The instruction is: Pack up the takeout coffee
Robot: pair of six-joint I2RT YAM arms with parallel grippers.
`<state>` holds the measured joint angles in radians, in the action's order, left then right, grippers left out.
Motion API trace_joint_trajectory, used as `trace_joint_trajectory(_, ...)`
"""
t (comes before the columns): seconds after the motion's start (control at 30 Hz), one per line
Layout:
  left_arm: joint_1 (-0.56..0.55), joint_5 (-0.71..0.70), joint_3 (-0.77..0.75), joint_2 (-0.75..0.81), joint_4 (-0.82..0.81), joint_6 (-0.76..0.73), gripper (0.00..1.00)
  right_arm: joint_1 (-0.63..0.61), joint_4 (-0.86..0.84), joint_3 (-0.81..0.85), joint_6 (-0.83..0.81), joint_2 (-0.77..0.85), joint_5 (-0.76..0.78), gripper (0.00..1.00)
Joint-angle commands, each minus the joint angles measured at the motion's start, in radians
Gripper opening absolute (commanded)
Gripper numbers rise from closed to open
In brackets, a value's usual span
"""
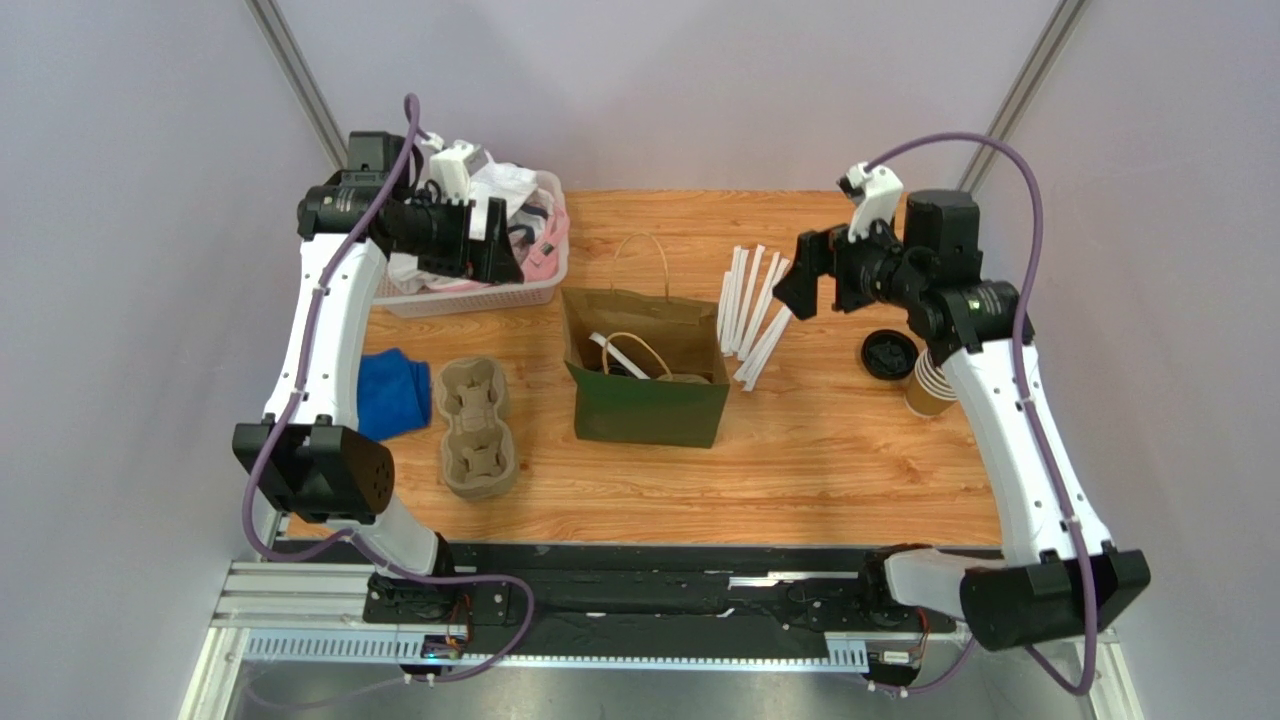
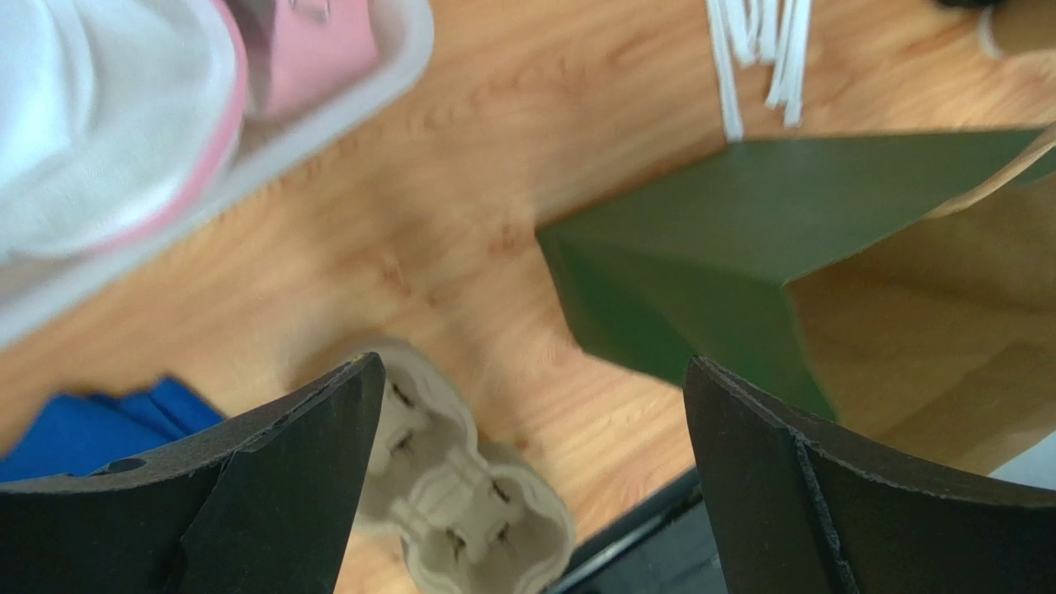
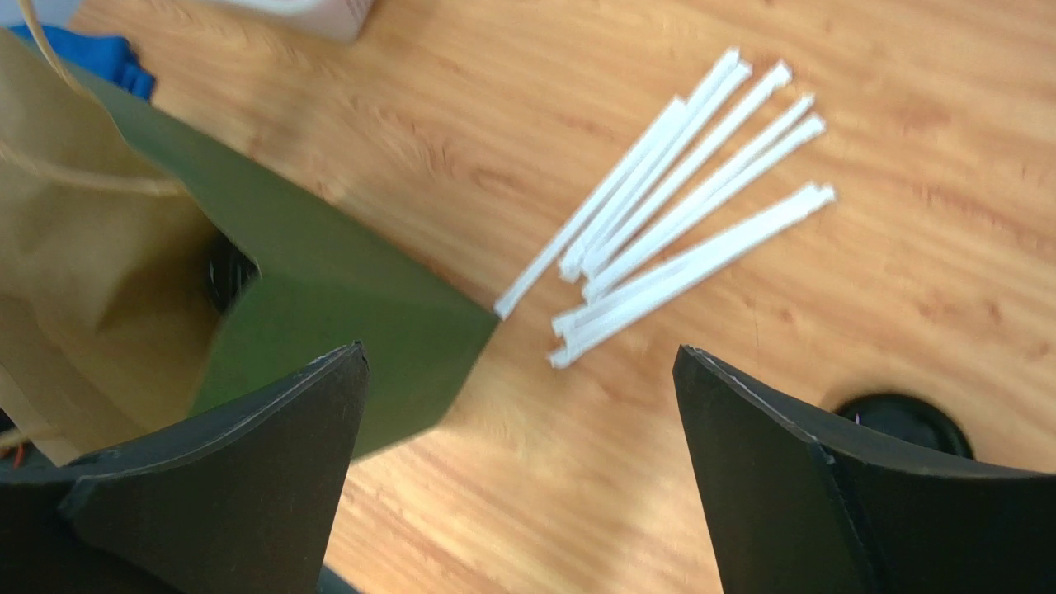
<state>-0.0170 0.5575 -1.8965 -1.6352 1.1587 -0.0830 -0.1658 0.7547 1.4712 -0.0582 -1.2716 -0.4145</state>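
Our right pincer (image 3: pixel 521 359) stands wide with nothing between its fingers, hanging over the table (image 1: pixel 842 465) to the right of the green paper bag (image 1: pixel 649 408), by the white straws (image 1: pixel 754 312). Our left pincer (image 2: pixel 533 363) is equally wide and empty, up by the basket (image 1: pixel 481 296). Nearest us lie the pulp carriers (image 1: pixel 478 428) and a blue cloth (image 1: pixel 394 393). Inside the open bag we see what looks like the coffee cup (image 3: pixel 229 275), only a dark round lid in shadow. Farther right, a loose black lid (image 1: pixel 887 356) lies beside stacked paper cups (image 1: pixel 929 387).
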Motion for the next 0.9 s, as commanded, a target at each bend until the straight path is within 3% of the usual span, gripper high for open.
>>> trace_joint_trajectory(0.0,0.011,-0.100,0.124,0.159,-0.031,-0.050,0.99,0.012,0.018,-0.113,-0.034,0.162,0.069,1.00)
trace_joint_trajectory(0.2,0.011,-0.247,0.347,0.366,-0.117,-0.107,0.99,0.026,0.026,-0.265,-0.080,0.320,0.144,1.00)
trace_joint_trajectory(0.43,0.011,-0.289,0.551,0.583,-0.155,-0.146,0.99,0.063,0.012,-0.394,-0.091,0.516,0.175,1.00)
trace_joint_trajectory(0.7,0.011,-0.317,0.701,0.848,-0.208,-0.150,0.99,0.136,0.032,-0.453,-0.101,0.728,0.200,1.00)
trace_joint_trajectory(0.87,0.011,-0.343,0.735,0.932,-0.214,-0.144,0.99,0.157,0.066,-0.454,-0.095,0.813,0.184,1.00)
